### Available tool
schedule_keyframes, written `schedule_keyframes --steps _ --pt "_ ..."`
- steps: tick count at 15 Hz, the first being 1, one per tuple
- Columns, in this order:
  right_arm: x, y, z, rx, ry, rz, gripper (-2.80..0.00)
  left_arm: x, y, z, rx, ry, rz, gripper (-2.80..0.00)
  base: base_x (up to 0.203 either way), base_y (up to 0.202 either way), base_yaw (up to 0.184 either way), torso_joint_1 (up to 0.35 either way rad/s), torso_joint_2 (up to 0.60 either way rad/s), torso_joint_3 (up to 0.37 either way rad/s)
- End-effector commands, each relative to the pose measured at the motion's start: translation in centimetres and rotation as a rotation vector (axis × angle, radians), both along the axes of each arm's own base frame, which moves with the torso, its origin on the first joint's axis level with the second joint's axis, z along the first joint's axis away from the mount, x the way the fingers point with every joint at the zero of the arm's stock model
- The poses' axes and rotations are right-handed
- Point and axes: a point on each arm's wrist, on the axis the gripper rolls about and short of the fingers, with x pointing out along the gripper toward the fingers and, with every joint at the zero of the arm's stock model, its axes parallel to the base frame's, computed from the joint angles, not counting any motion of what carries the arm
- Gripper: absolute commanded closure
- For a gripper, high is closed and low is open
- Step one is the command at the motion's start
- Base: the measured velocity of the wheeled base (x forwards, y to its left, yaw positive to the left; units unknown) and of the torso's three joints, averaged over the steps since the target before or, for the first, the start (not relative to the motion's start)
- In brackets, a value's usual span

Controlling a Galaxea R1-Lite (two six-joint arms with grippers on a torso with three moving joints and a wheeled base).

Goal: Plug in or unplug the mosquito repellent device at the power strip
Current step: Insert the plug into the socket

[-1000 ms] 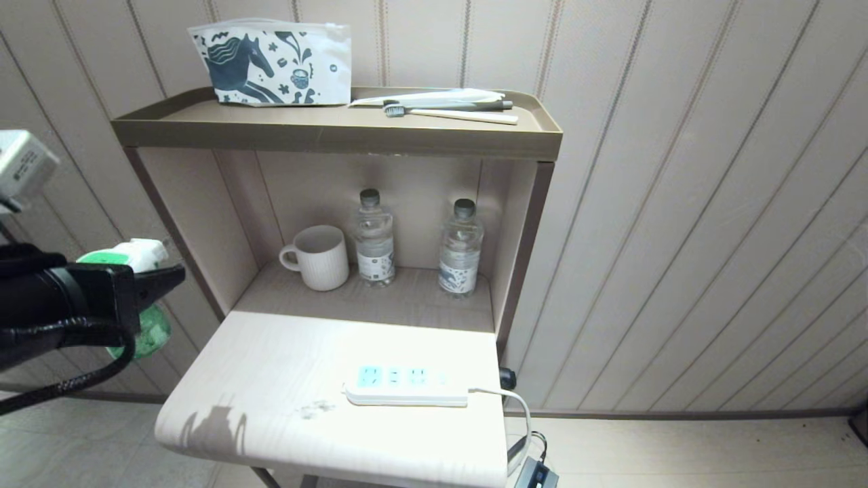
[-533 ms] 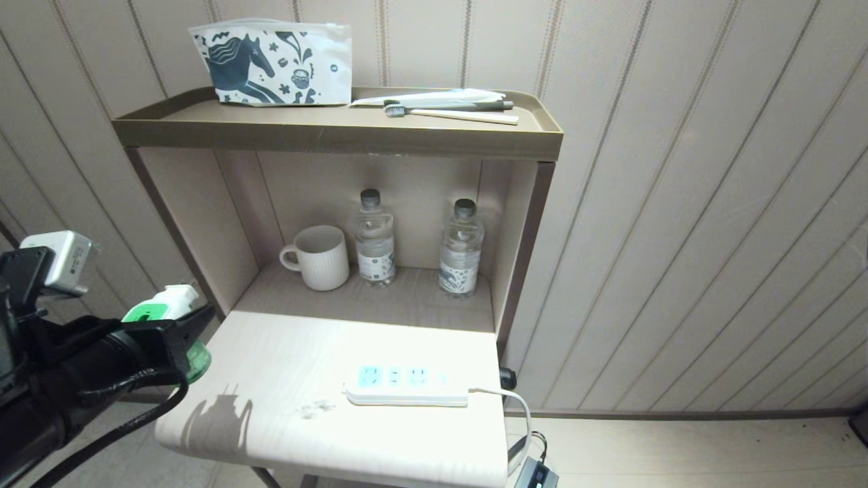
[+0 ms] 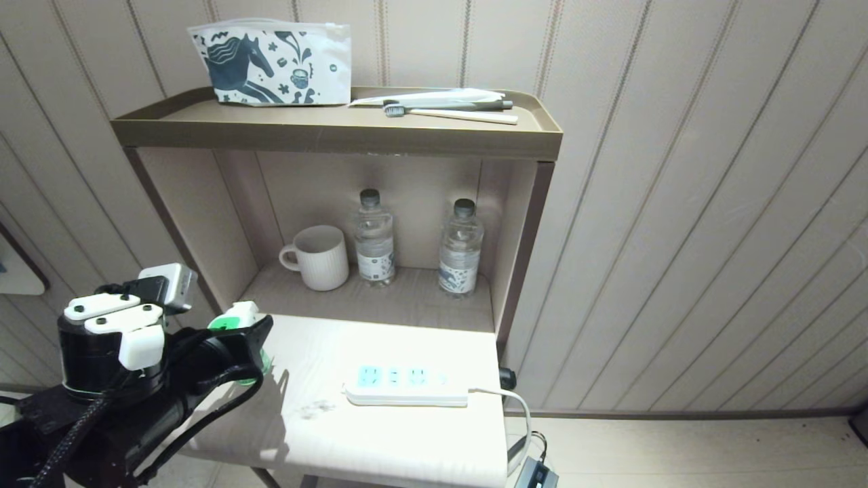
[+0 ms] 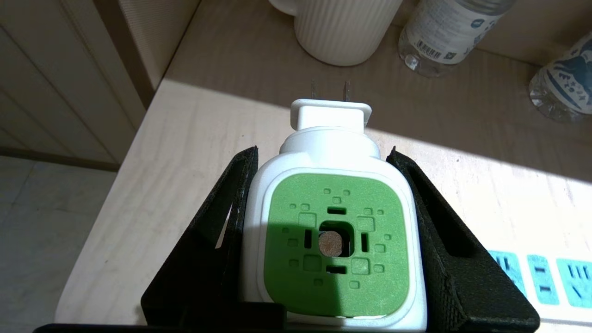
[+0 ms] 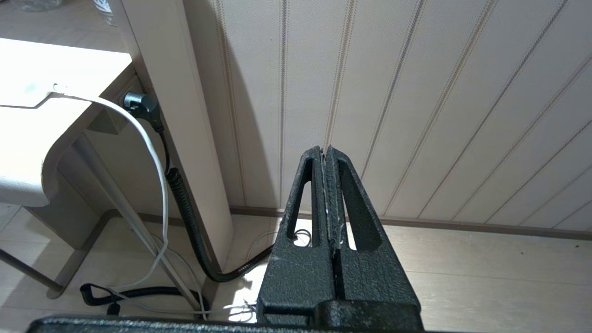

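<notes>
The mosquito repellent device sits pinched in my left tool, one black finger pressed against each side of its white head. Its green face with the small round wick hole faces the wrist camera, and its two metal prongs point away from it toward the back of the shelf. In the head view my left tool holds the device over the left edge of the pale tabletop, just in front of the cabinet's left wall, with its shadow thrown on the wood beside it.

The power strip lies flat on the tabletop, well to the right of the device, its light blue socket faces up and none of them occupied. Its white cable runs off the right edge and down toward the floor. In the left wrist view a few of those sockets show near the corner, apart from the device.

Behind, in the open recess, a white ribbed mug stands left of two clear water bottles. On the top shelf rest a printed pouch and a toothbrush.

My right tool hangs low beside the cabinet near the panelled wall, its fingers pressed together on nothing.
</notes>
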Motion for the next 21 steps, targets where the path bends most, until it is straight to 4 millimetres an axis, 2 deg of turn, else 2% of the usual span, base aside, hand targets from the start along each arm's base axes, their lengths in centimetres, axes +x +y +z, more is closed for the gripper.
schedule_keyframes --steps 1,6,10,21 --pt "0.0 0.0 0.0 0.0 0.0 0.001 0.0 1.6 -0.7 -2.1 0.025 0.043 0.007 0.0 0.0 0.0 0.0 0.0 0.0 0.0" --pt "0.0 0.0 0.0 0.0 0.0 0.001 0.0 5.0 -1.3 -3.3 0.049 0.003 0.074 0.0 0.0 0.0 0.0 0.0 0.0 0.0" --pt "0.0 0.0 0.0 0.0 0.0 0.001 0.0 7.4 -0.8 -3.1 0.074 -0.049 0.132 0.0 0.0 0.0 0.0 0.0 0.0 0.0" --pt "0.0 0.0 0.0 0.0 0.0 0.001 0.0 9.4 -0.8 -5.4 0.099 -0.036 0.178 0.0 0.0 0.0 0.0 0.0 0.0 0.0"
